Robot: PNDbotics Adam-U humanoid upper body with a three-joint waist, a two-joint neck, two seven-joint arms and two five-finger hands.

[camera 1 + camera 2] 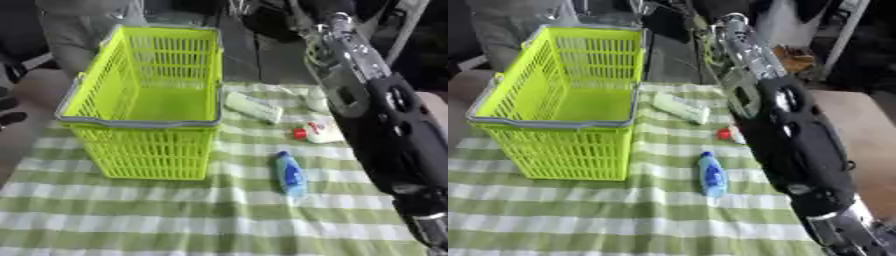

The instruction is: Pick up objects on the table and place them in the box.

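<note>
Left eye view: lime basket [140, 120] standing at left on the green checked cloth [175, 220], nothing visible inside. Just right of it, a pale round tube [254, 106], then a blue bottle [290, 173] lying with long axis running near to far, cap away. Further right, a red-capped white bottle [319, 131]. Right arm [385, 120] nearest these, overhanging them; hand itself out of sight, state impossible to tell
</note>
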